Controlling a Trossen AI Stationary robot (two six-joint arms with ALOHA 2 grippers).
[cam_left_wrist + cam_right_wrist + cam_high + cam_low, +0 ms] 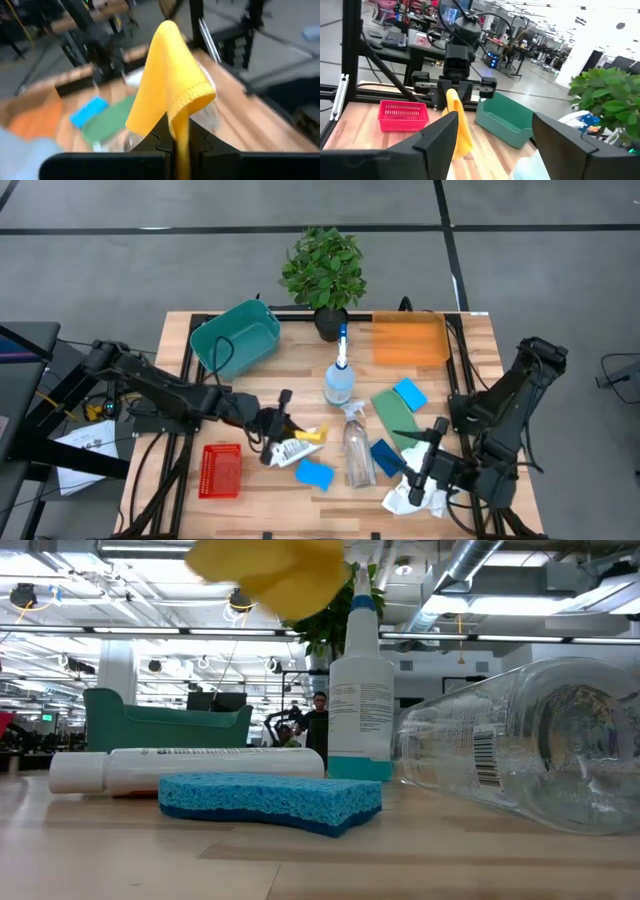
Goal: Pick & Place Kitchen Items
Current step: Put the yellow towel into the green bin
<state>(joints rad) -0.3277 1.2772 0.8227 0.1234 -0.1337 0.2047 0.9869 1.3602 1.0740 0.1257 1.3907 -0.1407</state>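
Left gripper [175,145] pinches a yellow cloth [170,95] shut — white labelled bottle [292,451] just below; right gripper [495,135] gapes empty.

bottle [358,448] lying right of sponge [315,473] | plant [323,268] behind

Mid-table is crowded: upright spray bottle [339,375] w/ lying spray bottle [358,448] just in front, green sponge [393,418] and blue sponge [410,393] beside them, no gap to pass btwn. White bottle [293,451] and another blue sponge [314,474] block the front-left of that cluster. Teal bin [236,338], plant [323,275], orange tray [409,340] line the far edge. Bare wood along the front edge btwn red basket [221,470] and white cloth [418,493], plus the left strip behind the basket.
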